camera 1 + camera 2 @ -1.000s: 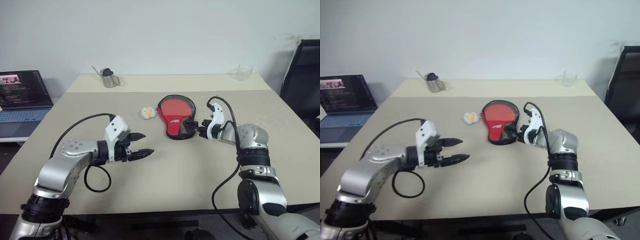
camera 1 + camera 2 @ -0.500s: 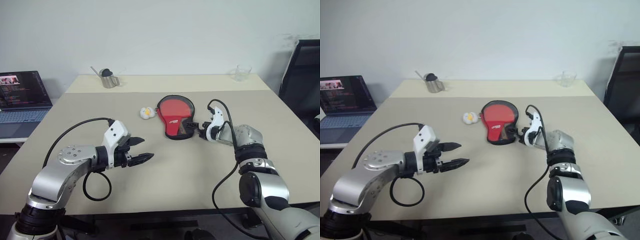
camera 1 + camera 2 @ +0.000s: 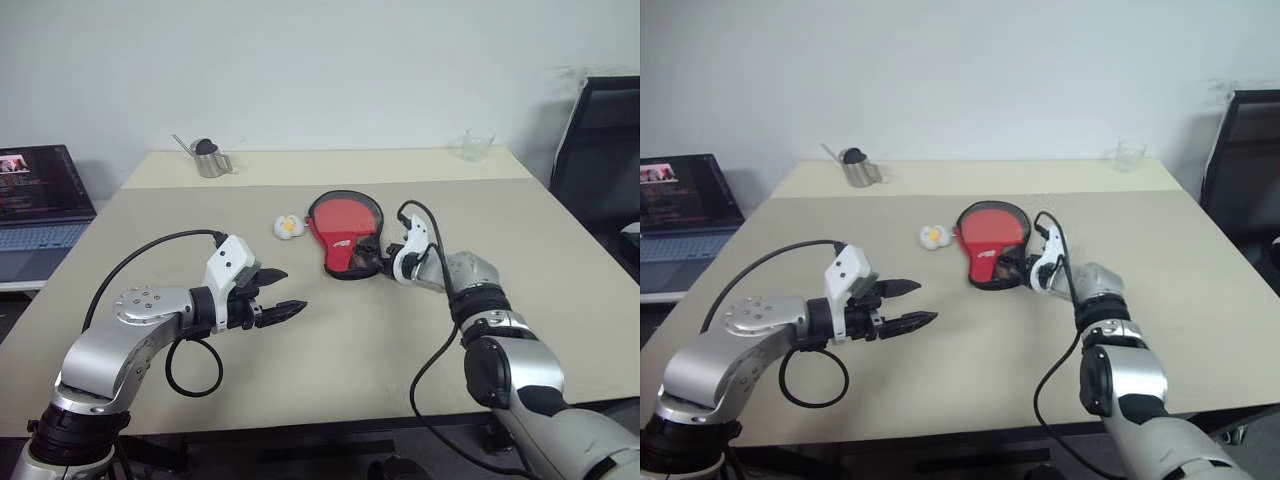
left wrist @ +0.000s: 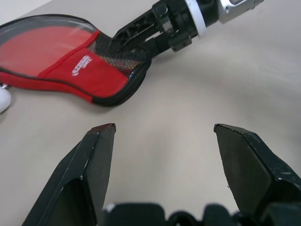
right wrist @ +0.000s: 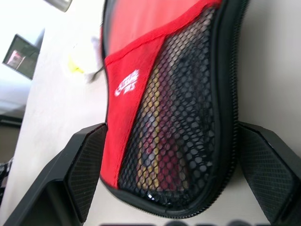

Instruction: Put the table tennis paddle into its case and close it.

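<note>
I see a plain white wall (image 3: 330, 60) behind a wide beige table (image 3: 360, 360); a seam runs across the top near the far edge, as if two tabletops butt together. At the right edge of the head view stands a black chair (image 3: 600, 150), set off the table's right side. Off the table's left side an open laptop with a lit screen (image 3: 35, 195) sits on a lower white surface.

On the table, middle and slightly far, lies the paddle-shaped soft case, red face with a black mesh pocket and a white logo (image 3: 345, 232), flat, its narrow end toward me. Through the mesh in the right wrist view I make out striped red-brown and light bands, which I take for the handle of the table tennis paddle (image 5: 157, 146) inside the case; I cannot tell whether the zip is closed.

My left gripper (image 3: 285, 293) hangs above bare tabletop well short of the case, fingers spread and empty. My right gripper (image 3: 1012, 268) sits at the case's narrow end, fingers wide apart, one on each side of the mesh end; I cannot tell whether they touch it.

A small metal cup with a dark lid and a straw-like stem (image 3: 209, 159) stands at the far left. A clear glass (image 3: 476, 145) stands far right. A small white-yellow plush keychain (image 3: 287, 227) lies just left of the case.
</note>
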You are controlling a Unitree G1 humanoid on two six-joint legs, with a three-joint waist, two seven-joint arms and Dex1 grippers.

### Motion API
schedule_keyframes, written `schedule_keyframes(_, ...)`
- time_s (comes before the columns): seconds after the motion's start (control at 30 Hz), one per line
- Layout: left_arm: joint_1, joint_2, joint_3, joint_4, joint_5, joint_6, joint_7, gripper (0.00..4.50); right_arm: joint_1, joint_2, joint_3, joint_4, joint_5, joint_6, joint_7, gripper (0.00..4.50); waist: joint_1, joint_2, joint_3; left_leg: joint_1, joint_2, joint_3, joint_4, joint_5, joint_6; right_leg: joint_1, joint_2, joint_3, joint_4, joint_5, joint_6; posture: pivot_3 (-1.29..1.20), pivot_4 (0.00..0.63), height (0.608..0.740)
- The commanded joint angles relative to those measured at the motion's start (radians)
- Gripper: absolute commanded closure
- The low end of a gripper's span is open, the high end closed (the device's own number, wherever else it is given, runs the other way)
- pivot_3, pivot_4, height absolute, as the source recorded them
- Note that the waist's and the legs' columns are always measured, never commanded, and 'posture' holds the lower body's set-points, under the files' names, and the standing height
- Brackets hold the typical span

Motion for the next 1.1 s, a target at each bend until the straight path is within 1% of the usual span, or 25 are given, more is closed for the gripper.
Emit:
schedule_keyframes(0.03, -0.012, 0.007, 0.011, -0.028, -0.006, -0.011, 0.007, 0.84, -0.024, 0.010, 0.006, 0.001, 0.004, -0.005, 0.015, 0.39, 0.000, 0.000, 0.000, 0.000, 0.000, 0.000, 0.000, 0.000, 0.000, 0.000, 0.000, 0.000, 0.000, 0.000, 0.000, 0.00, 0.150, 0.740)
schedule_keyframes(0.07, -0.011, 0.008, 0.011, -0.028, -0.006, -0.011, 0.007, 0.84, -0.025, 0.009, 0.007, 0.004, 0.004, -0.008, 0.017, 0.63, 0.000, 0.000, 0.000, 0.000, 0.000, 0.000, 0.000, 0.000, 0.000, 0.000, 0.000, 0.000, 0.000, 0.000, 0.000, 0.00, 0.150, 0.740)
schedule_keyframes(0.1, -0.009, 0.009, 0.012, -0.030, -0.005, -0.012, 0.007, 0.84, -0.026, 0.008, 0.007, 0.007, 0.003, -0.010, 0.017, 0.97, 0.000, 0.000, 0.000, 0.000, 0.000, 0.000, 0.000, 0.000, 0.000, 0.000, 0.000, 0.000, 0.000, 0.000, 0.000, 0.00, 0.150, 0.740)
schedule_keyframes(0.27, -0.007, 0.011, 0.014, -0.029, -0.003, -0.014, 0.008, 0.84, -0.032, -0.004, 0.009, 0.024, -0.002, -0.029, 0.013, 2.76, 0.000, 0.000, 0.000, 0.000, 0.000, 0.000, 0.000, 0.000, 0.000, 0.000, 0.000, 0.000, 0.000, 0.000, 0.000, 0.00, 0.150, 0.740)
schedule_keyframes(0.43, -0.012, 0.011, 0.012, -0.025, 0.001, -0.018, 0.007, 0.84, -0.030, -0.006, 0.020, 0.025, -0.008, -0.037, 0.016, 4.43, 0.000, 0.000, 0.000, 0.000, 0.000, 0.000, 0.000, 0.000, 0.000, 0.000, 0.000, 0.000, 0.000, 0.000, 0.000, 0.00, 0.150, 0.740)
schedule_keyframes(0.47, -0.012, 0.011, 0.012, -0.025, 0.002, -0.019, 0.007, 0.84, -0.028, -0.006, 0.024, 0.022, -0.010, -0.036, 0.017, 4.49, 0.000, 0.000, 0.000, 0.000, 0.000, 0.000, 0.000, 0.000, 0.000, 0.000, 0.000, 0.000, 0.000, 0.000, 0.000, 0.00, 0.150, 0.740)
schedule_keyframes(0.7, -0.024, 0.007, 0.003, -0.013, 0.009, -0.025, 0.003, 0.84, -0.017, -0.015, 0.034, 0.010, -0.015, -0.027, 0.021, 4.49, 0.001, 0.000, 0.000, 0.000, 0.000, 0.000, 0.000, 0.000, 0.000, 0.000, 0.000, 0.000, 0.000, 0.000, 0.000, 0.00, 0.150, 0.740)
schedule_keyframes(0.83, -0.030, 0.003, -0.008, -0.008, 0.013, -0.029, 0.002, 0.84, 0.011, -0.033, 0.070, -0.040, -0.020, 0.041, 0.051, 4.49, 0.003, 0.000, 0.000, -0.001, -0.001, -0.001, 0.000, 0.000, 0.000, 0.000, 0.000, 0.000, 0.000, 0.000, 0.000, 0.00, 0.150, 0.740)
schedule_keyframes(0.93, -0.034, 0.003, -0.013, -0.004, 0.013, -0.032, 0.001, 0.84, 0.061, -0.067, 0.120, -0.132, -0.020, 0.142, 0.092, 4.49, 0.008, 0.000, 0.000, -0.001, -0.001, -0.001, 0.000, 0.000, 0.000, 0.000, 0.000, -0.001, -0.001, 0.000, 0.000, 0.00, 0.150, 0.740)
schedule_keyframes(1.1, -0.037, 0.007, -0.023, 0.011, 0.019, -0.045, -0.007, 0.84, 0.193, -0.127, 0.198, -0.408, 0.013, 0.336, 0.137, 4.49, 0.020, 0.000, 0.000, -0.001, -0.001, -0.001, -0.001, 0.000, 0.000, 0.000, 0.000, -0.001, -0.001, 0.000, 0.000, 0.00, 0.150, 0.740)
